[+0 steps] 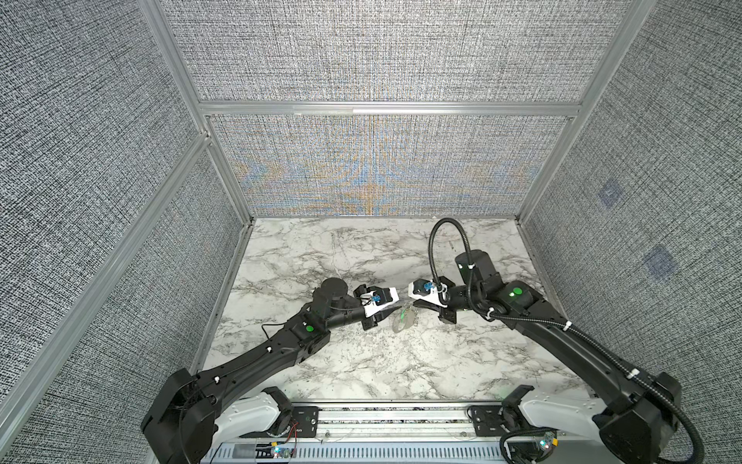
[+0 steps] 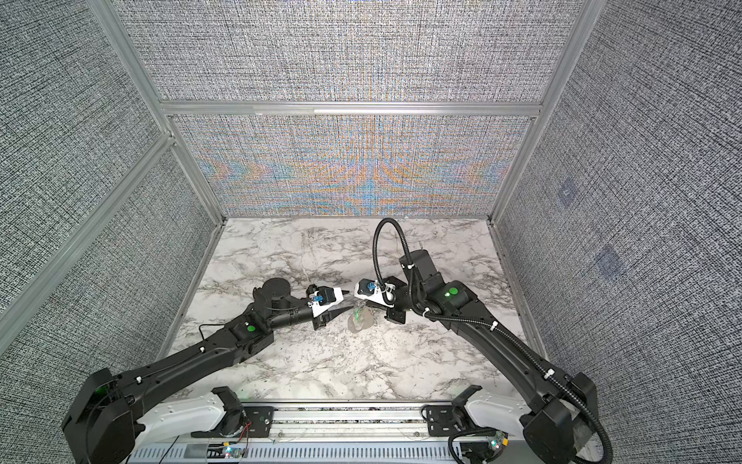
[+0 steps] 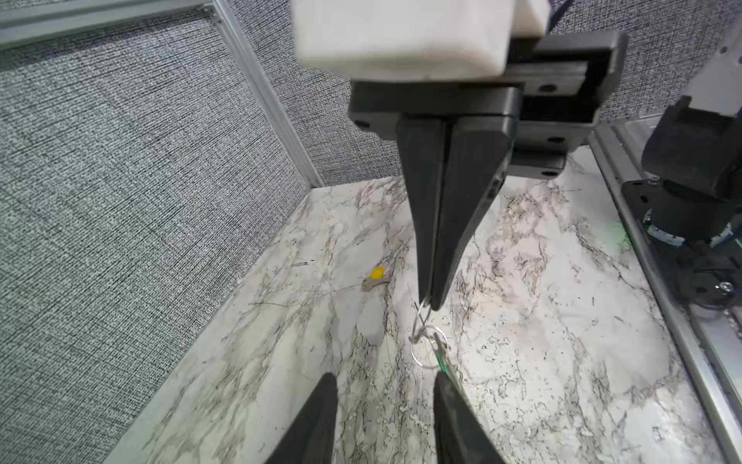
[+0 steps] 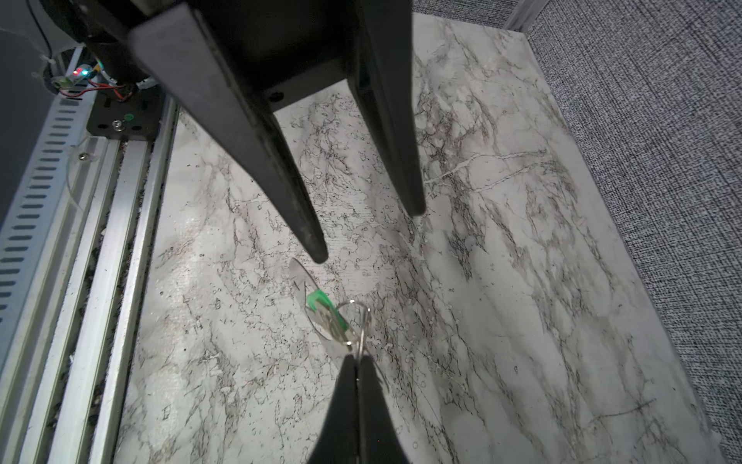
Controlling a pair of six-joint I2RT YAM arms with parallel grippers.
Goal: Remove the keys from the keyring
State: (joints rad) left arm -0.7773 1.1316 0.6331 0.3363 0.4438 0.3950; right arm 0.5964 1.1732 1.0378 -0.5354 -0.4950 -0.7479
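While right pincer [image 4: 355, 359] clamps keyring [image 4: 362, 335], left pincer [image 4: 369, 232] half open

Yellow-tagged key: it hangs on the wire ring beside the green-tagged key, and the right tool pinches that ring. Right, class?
No: the yellow-tagged key lies loose on the table, off the wire ring; the left wrist view shows it. The green-tagged key hangs there, and the right tool pinches the ring.

Yellow key [image 3: 374, 279] loose, green key [image 4: 323, 309] (on keyring [image 4: 363, 331])
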